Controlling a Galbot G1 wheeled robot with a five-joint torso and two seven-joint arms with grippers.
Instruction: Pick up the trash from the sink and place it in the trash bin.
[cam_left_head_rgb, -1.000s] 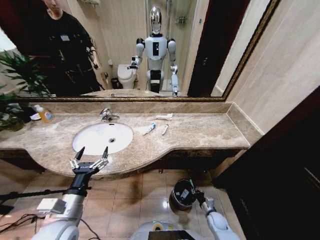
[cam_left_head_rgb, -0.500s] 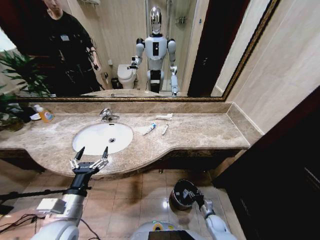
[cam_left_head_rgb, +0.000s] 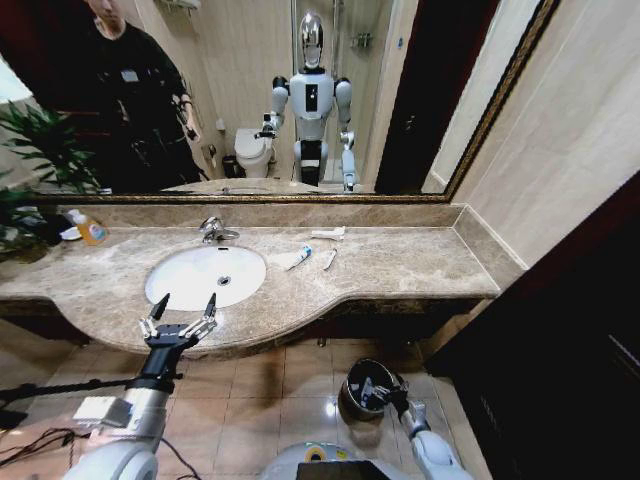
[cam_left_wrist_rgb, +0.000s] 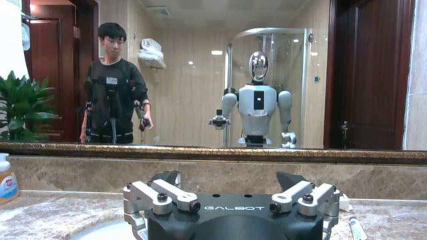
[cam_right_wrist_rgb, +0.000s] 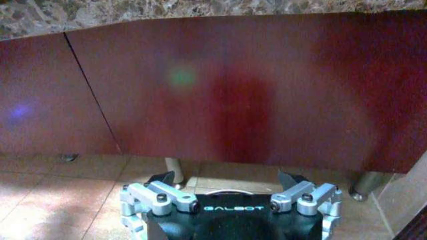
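Observation:
The white oval sink (cam_left_head_rgb: 190, 280) is set in a beige marble counter, and its basin holds just the drain. To its right, trash lies on the countertop: a white tube with a blue end (cam_left_head_rgb: 297, 258), a slim white packet (cam_left_head_rgb: 328, 259) and another white piece (cam_left_head_rgb: 328, 233) near the mirror. My left gripper (cam_left_head_rgb: 185, 306) hovers open at the counter's front edge, just before the basin; in the left wrist view the left gripper (cam_left_wrist_rgb: 228, 177) has nothing between its jaws. My right gripper (cam_left_head_rgb: 376, 393) is down by the floor over the black trash bin (cam_left_head_rgb: 352, 397), open and empty in the right wrist view (cam_right_wrist_rgb: 227, 179).
An orange-yellow soap bottle (cam_left_head_rgb: 90, 229) and a plant (cam_left_head_rgb: 35, 150) stand at the counter's left end. A chrome faucet (cam_left_head_rgb: 211, 229) rises behind the basin. The mirror shows a person and a toilet. A dark red panel (cam_right_wrist_rgb: 220, 85) runs beneath the counter, above the tiled floor.
My right gripper has shifted slightly left over the trash bin. The left arm and the items on the counter have not moved.

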